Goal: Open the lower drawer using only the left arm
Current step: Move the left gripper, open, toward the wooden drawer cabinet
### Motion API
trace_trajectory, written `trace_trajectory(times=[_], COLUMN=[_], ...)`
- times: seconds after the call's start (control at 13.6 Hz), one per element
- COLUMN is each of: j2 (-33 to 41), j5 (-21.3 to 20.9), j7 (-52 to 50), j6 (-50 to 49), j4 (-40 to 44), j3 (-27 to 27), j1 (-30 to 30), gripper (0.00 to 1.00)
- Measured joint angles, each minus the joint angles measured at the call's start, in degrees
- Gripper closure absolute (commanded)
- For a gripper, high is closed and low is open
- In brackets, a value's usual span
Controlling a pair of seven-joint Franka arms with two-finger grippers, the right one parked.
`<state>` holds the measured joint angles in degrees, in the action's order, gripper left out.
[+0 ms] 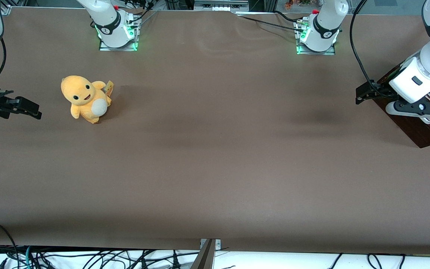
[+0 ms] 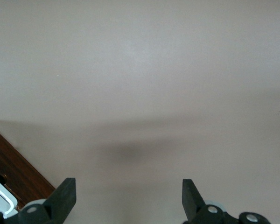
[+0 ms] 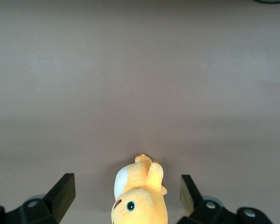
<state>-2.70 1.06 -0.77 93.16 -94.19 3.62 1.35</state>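
The dark brown wooden lower drawer [image 1: 418, 129] sits at the worktop's [image 1: 215, 157] working-arm edge; above it hangs the left arm's [image 1: 429, 59] black end effector [image 2: 129, 198], fingers spread wide, gripping nothing.

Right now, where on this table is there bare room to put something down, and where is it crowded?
The brown table is bare between the yellow plush toy and the dark wooden drawer, and all along the edge nearest the front camera. It is crowded at the working arm's end, where the open gripper of the left arm hangs over the drawer.

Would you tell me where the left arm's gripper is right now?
In the front view the gripper hangs open at the working arm's end of the table, above the dark wooden lower drawer.
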Motion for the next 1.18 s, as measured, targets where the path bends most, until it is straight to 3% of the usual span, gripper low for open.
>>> trace_trajectory(times=[1.18], j2=[-2.6], j5=[0.0], j7=[0.1], j6=[-2.2], j4=[0.0], j3=[-0.5], j1=[-2.4], gripper=[0.0])
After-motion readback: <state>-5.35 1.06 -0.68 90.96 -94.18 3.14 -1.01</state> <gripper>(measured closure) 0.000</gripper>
